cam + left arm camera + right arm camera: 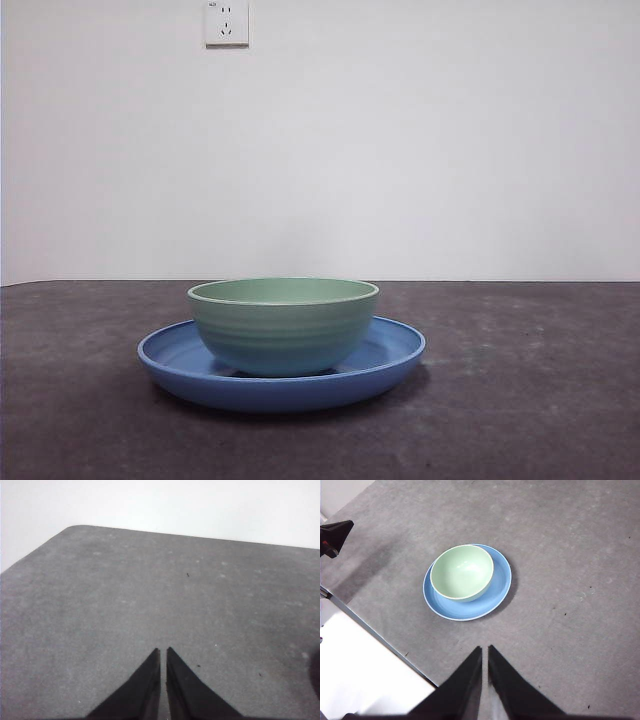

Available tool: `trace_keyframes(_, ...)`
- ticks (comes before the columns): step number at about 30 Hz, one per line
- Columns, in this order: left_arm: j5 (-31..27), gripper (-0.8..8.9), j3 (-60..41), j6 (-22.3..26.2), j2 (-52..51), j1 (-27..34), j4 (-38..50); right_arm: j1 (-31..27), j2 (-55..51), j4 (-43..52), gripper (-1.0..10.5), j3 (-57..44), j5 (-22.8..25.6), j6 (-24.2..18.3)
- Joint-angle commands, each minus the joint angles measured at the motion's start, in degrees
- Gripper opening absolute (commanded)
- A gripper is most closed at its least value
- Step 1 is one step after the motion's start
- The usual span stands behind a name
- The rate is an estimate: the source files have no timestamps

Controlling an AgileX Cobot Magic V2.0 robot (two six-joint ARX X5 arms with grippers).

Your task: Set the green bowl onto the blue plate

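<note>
The green bowl (283,325) stands upright on the blue plate (395,352), at about the plate's middle from left to right in the front view. In the right wrist view the bowl (462,572) sits toward one side of the plate (497,587). My right gripper (484,651) is shut and empty, held high above the table and well apart from the plate. My left gripper (163,652) is shut and empty over bare grey table, with neither bowl nor plate in its view. Neither gripper shows in the front view.
The grey table (540,400) ends at a white wall with a socket (226,22). In the right wrist view the table's edge (367,625) runs well away from the plate, and a black part (335,535) shows at the upper left.
</note>
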Motion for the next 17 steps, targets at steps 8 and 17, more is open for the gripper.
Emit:
trace_keyframes(8, -0.3, 0.19, -1.2, 0.2, -0.1, 0.1, -0.7, 0.3, 0.2, 0.0, 0.2, 1.0, -0.1, -0.5)
trace_keyframes(17, -0.3, 0.19, -1.2, 0.3, -0.1, 0.1, -0.5, 0.3, 0.2, 0.0, 0.2, 1.0, -0.1, -0.5)
